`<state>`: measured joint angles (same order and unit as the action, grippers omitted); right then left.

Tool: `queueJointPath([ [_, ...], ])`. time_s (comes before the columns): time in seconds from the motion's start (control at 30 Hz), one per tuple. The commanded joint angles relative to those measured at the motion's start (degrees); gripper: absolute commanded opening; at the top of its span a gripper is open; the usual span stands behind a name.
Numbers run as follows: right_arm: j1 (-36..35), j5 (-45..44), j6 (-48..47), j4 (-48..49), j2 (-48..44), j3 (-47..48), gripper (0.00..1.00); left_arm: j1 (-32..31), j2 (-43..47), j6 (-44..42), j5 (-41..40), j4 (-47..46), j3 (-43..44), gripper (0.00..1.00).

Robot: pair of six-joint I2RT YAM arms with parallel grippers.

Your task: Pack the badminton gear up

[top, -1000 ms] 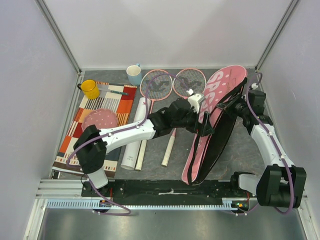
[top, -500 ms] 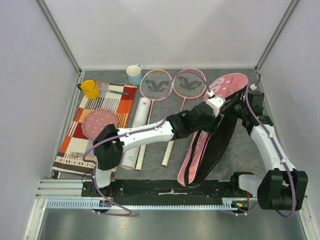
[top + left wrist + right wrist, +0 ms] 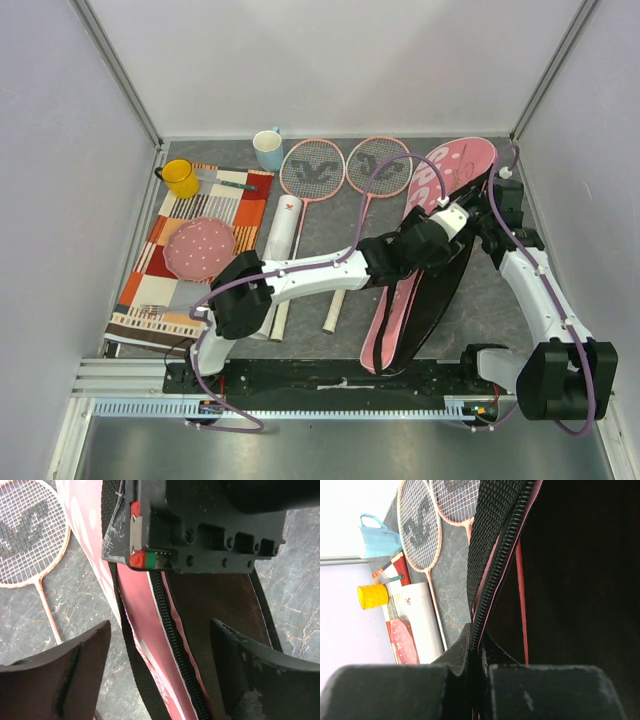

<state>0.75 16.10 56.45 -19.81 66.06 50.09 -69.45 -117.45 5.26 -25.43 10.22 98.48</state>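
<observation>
Right gripper [image 3: 479, 669] pinches the bag [image 3: 436, 180] at its zipper edge. Left gripper [image 3: 160, 667] sits above that edge, jaws spread, holding nothing. Rackets [image 3: 312, 172] lie beside the bag.

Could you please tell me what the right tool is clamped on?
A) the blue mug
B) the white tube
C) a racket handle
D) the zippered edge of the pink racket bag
D: the right wrist view shows the right tool shut on the zipper edge of the pink racket bag.

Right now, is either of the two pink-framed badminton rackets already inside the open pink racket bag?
No, one racket and the other racket both lie on the grey table, outside the pink bag.
</observation>
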Motion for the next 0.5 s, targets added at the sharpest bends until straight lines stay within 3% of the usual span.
queueJointPath([
  [0.0, -0.4, -1.68, 1.03, 0.83, -1.46, 3.53, 0.0, -0.51, -0.68, -2.18, -1.91, 0.94, 2.86, 0.88],
  [0.07, -0.4, -1.94, 1.03, 0.65, -1.2, 3.7, 0.0, -0.6, -0.24, -1.57, -1.03, 1.21, 2.86, 0.88],
  [0.13, -2.24, -2.12, 1.21, 0.57, -1.29, 3.79, 0.0, -0.6, -0.24, -1.74, -1.37, 0.95, 2.86, 0.71],
  [0.17, -2.25, -2.38, 1.21, 0.57, -1.37, 3.79, 0.0, -0.6, -0.76, -1.83, -3.2, 0.77, 3.04, 0.52],
  [0.23, -2.68, -2.74, 1.21, 0.39, -1.46, 3.97, 0.0, -0.6, -1.55, -2.88, -4.62, 1.12, 4.0, 0.46],
  [0.33, -3.3, -4.14, 1.47, -0.4, -2.07, 3.97, 0.0, -0.6, -2.35, -3.24, -6.38, 2.17, 4.88, 0.25],
  [0.4, -3.48, -4.84, 1.65, -0.49, -2.6, 3.7, 0.0, -0.6, -2.17, -2.97, -7.44, 2.17, 4.71, 0.18],
  [0.47, -3.57, -4.94, 1.04, -0.4, -2.78, 3.79, 0.1, -0.6, -1.91, -2.62, -8.14, 2.26, 4.53, 0.07],
])
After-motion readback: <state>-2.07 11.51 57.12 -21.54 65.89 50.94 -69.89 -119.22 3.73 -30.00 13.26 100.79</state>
